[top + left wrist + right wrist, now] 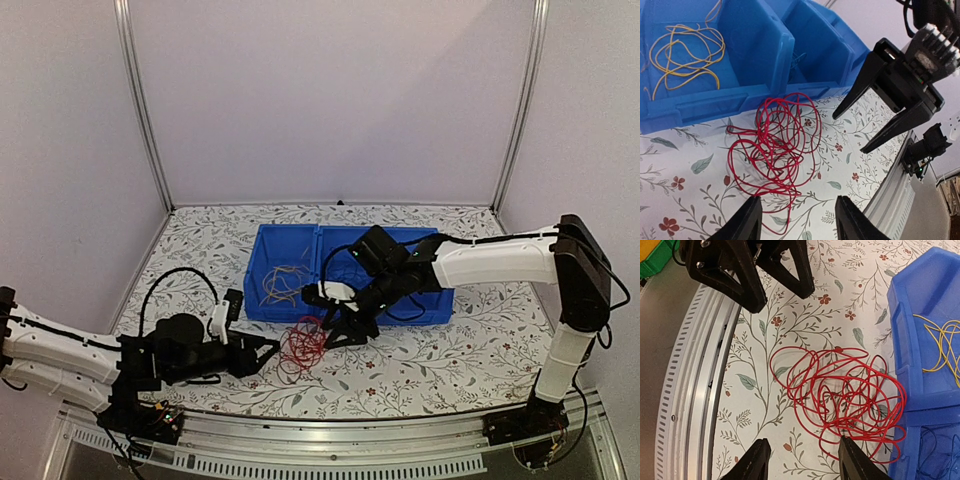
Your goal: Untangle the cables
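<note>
The red cables (840, 405) and the yellow cables (685, 57) had a smooth, faintly shiny plastic sheath. The blue bin (755, 50) was moulded plastic, smooth with a soft sheen. A matt sheet printed with flowers and leaves covered the desk (670, 200). The rail (695, 390) along its edge was dull, slotted metal. The left fingers (742, 225) looked like matt black plastic.

A blue bin (765, 50), red cables (775, 150), yellow cables (685, 60), white table (690, 200) with floral print.
</note>
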